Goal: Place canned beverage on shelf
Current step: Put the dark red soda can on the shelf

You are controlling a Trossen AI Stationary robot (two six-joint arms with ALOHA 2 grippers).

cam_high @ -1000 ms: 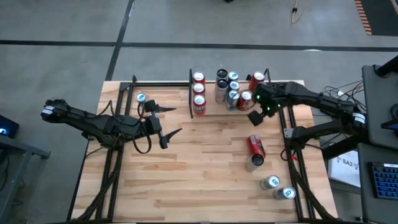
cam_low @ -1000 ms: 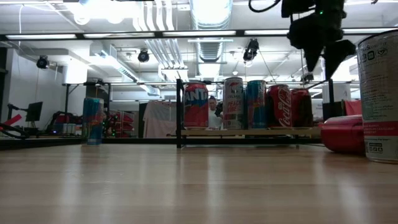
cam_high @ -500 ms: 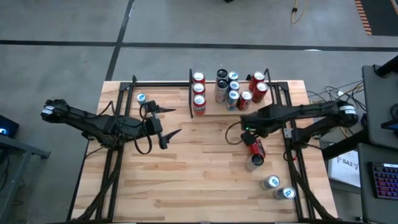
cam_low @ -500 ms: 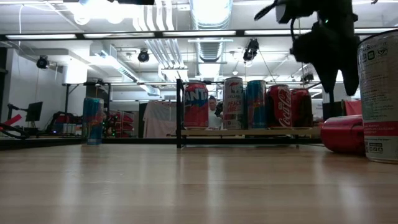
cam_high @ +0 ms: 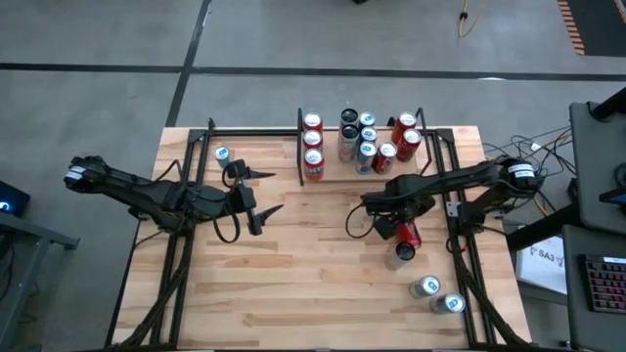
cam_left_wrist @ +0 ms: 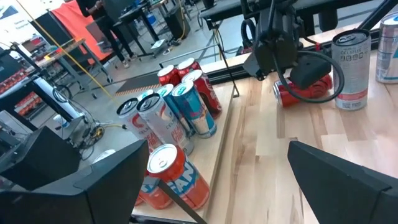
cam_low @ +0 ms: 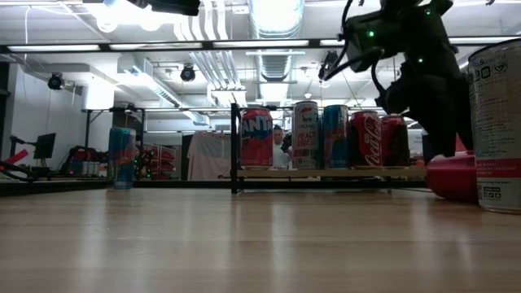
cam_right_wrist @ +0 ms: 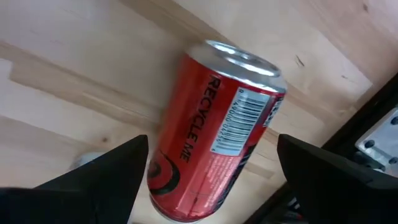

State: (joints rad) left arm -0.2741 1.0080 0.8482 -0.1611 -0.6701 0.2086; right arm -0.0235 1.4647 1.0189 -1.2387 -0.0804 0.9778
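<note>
A red can [cam_high: 403,232] lies on its side on the wooden table, right of centre; it also shows in the right wrist view [cam_right_wrist: 214,130] and the low view [cam_low: 453,175]. My right gripper [cam_high: 389,223] hangs over it, open and pointing down, with one finger on either side of the can [cam_right_wrist: 211,158] and not touching it. The shelf [cam_high: 337,177], a light-wood board with black side rails, stands at the far edge and holds several upright cans [cam_high: 364,139]. My left gripper [cam_high: 262,193] is open and empty over the table's left half.
A silver can [cam_high: 404,253] stands right by the red can's near end. Two more silver cans [cam_high: 437,294] stand near the right front corner. A blue-topped can [cam_high: 222,154] stands at the far left. Black frame rails [cam_high: 452,210] run along both table sides.
My right gripper has left the right end of the shelf, gone toward the table's near edge and a little left, and come down over the lying red can. The cans have not moved.
</note>
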